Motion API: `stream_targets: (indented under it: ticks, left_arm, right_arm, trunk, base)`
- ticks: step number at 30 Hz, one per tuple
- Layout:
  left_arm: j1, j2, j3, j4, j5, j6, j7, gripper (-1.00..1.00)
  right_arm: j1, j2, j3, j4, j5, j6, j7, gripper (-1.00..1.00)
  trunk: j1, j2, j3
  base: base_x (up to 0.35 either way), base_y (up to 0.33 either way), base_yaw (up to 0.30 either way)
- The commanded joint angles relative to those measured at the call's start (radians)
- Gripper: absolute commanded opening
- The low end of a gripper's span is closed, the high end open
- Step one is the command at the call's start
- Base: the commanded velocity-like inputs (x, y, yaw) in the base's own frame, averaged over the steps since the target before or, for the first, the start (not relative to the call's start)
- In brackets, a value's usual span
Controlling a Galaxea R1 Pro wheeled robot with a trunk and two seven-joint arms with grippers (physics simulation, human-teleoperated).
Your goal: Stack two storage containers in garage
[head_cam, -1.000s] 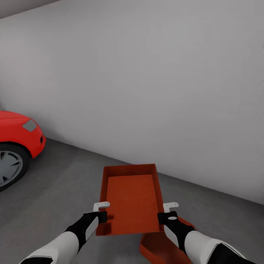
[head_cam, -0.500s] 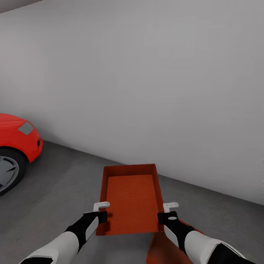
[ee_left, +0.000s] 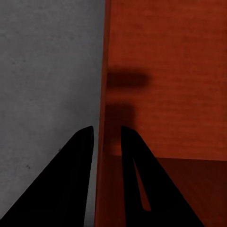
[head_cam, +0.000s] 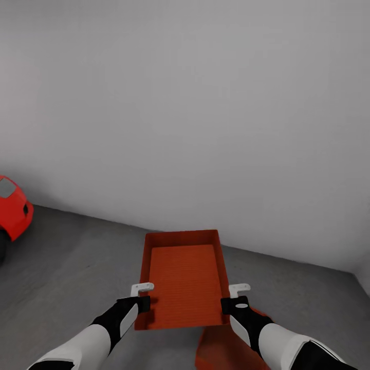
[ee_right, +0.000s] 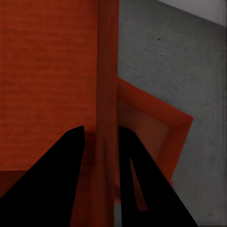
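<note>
**gripfan:** Looking at the garage wall (head_cam: pixel 205 103) first, since it's the biggest thing there: plain white-grey, with the dark floor (head_cam: pixel 77 257) running up to it. Red car (head_cam: pixel 13 210) sits near the wall's foot, way off from the bins. Held container (head_cam: pixel 182 277) is up in the air, its far end pointing at the wall. The 2nd container (head_cam: pixel 226 349) lies on the floor on the side away from the wall, under the held one's near corner on the robot's right.

**binstacker:** So which step imo? Looks like the stacking one. One bin already down, other carried over it but not lined up.

**gripfan:** Yep, that's my read too. Left gripper (head_cam: pixel 141 295) is clamped over the held bin's left wall, one finger (ee_left: pixel 71 179) outside and one inside, per the left wrist cam. Right gripper (head_cam: pixel 234 295) is doing the same on the right wall; right wrist cam has that wall running between its fingers (ee_right: pixel 61 179), w/ the lower bin's corner (ee_right: pixel 161 123) past it.

**binstacker:** Next move then?

**gripfan:** Prob shift the held bin back from the wall and a bit to the robot's right so it's square over the floor bin, then lower both arms evenly. The floor bin looks rotated vs the held one, so some yaw fix is needed b4 letting go. Risk is it lands crooked on the rim.
</note>
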Motion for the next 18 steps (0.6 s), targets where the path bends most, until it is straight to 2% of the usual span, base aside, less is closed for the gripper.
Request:
stream_targets:
  ticks: [1, 18]
  left_arm:
    - [-0.001, 0.001, -0.001, -0.007, 0.011, 0.006, 0.015, -1.00]
    - [-0.001, 0.001, -0.001, -0.007, 0.011, 0.006, 0.015, -1.00]
  right_arm:
    - [-0.001, -0.003, -0.025, 0.020, -0.022, 0.003, -0.014, -1.00]
    - [-0.001, -0.003, -0.025, 0.020, -0.022, 0.003, -0.014, -1.00]
  trunk:
    - [0.001, -0.002, -0.002]
    - [0.001, -0.002, -0.002]
  base:
    - [0.000, 0.000, -0.247]
    - [0.000, 0.000, -0.247]
